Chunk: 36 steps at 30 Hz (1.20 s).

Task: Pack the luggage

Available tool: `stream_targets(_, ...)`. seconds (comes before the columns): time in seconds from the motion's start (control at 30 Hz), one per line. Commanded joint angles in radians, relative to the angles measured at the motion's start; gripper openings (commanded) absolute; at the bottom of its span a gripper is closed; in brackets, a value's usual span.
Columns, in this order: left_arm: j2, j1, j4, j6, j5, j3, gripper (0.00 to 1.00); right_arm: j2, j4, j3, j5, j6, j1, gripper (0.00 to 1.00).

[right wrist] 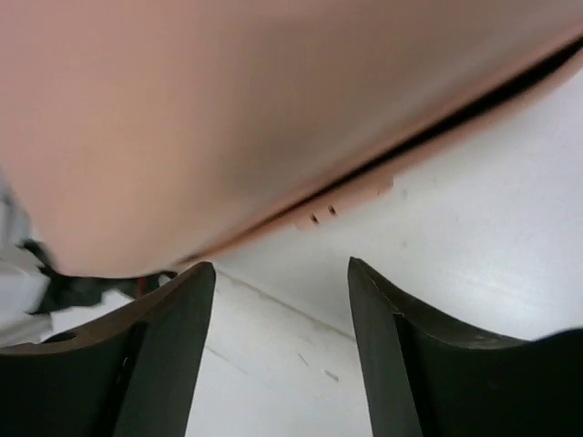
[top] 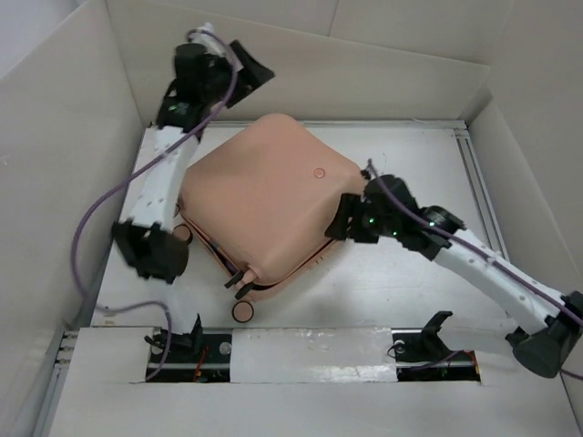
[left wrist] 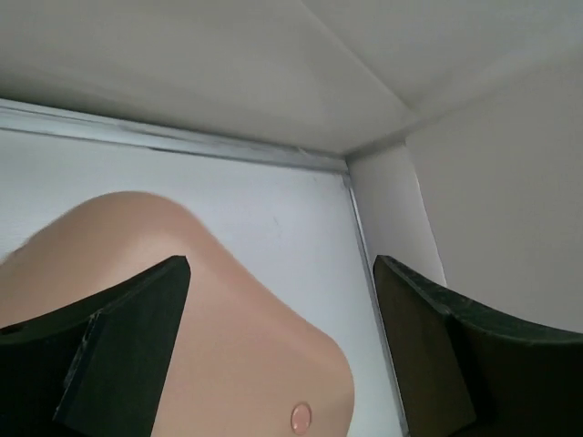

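The peach-pink luggage lies flat mid-table, its shells almost shut with a thin dark gap along the near right edge; two wheels stick out at the front. My left gripper is open and empty, raised above the case's far left corner; its view shows the shell below the open gripper. My right gripper is open and empty at the case's right edge; in its view the shell fills the top, just above the gripper.
White cardboard walls box in the table on the left, back and right. A metal rail runs along the right side and the back. A white board with the arm bases spans the front.
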Motion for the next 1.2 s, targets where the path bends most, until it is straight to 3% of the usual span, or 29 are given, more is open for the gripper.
stream_targets(0.0,-0.385,0.136,-0.014,0.013,-0.25,-0.289,0.79,-0.073,-0.021,0.112,0.053,-0.123,-0.074,0.67)
stream_targets(0.03,-0.46,0.136,-0.014,0.023,-0.304,-0.395,0.77,-0.073,-0.021,0.132,0.016,-0.138,-0.126,0.64)
stream_targets(0.07,-0.607,0.136,-0.028,0.023,-0.362,-0.498,0.72,-0.073,-0.012,0.177,-0.009,-0.155,-0.159,0.43)
stream_targets(0.1,-0.681,0.145,-0.042,-0.002,-0.424,-0.701,0.55,-0.04,0.007,0.203,-0.036,-0.186,-0.194,0.3)
stream_targets(0.13,-0.753,0.145,-0.042,-0.022,-0.497,-0.801,0.47,-0.014,0.019,0.235,-0.07,-0.2,-0.261,0.17)
stream_targets(0.2,-0.947,0.208,-0.063,-0.102,-0.515,-0.975,0.33,0.099,0.05,0.342,-0.142,-0.224,-0.318,0.02)
stream_targets(0.27,-1.039,0.25,-0.117,-0.128,-0.515,-1.159,0.23,0.196,0.071,0.424,-0.194,-0.238,-0.397,0.02)
stream_targets(0.47,-1.253,0.25,-0.246,-0.284,-0.434,-1.448,0.17,0.554,0.126,0.729,-0.296,-0.228,-0.561,0.0)
stream_targets(0.67,-1.34,0.25,-0.228,-0.365,-0.372,-1.624,0.17,0.792,0.07,0.792,-0.345,-0.26,-0.547,0.0)
stream_targets(0.8,-1.268,0.25,-0.113,-0.375,-0.309,-1.736,0.17,0.792,0.128,0.662,-0.385,-0.258,-0.494,0.0)
stream_targets(0.97,-1.164,0.225,0.013,-0.385,-0.335,-1.747,0.17,0.741,0.169,0.536,-0.394,-0.269,-0.4,0.0)
stream_targets(1.1,-0.952,0.19,0.208,-0.385,-0.271,-1.669,0.17,0.591,0.244,0.258,-0.377,-0.26,-0.348,0.0)
stream_targets(1.17,-0.794,0.109,0.233,-0.353,-0.31,-1.52,0.17,0.443,0.269,0.136,-0.356,-0.26,-0.308,0.0)
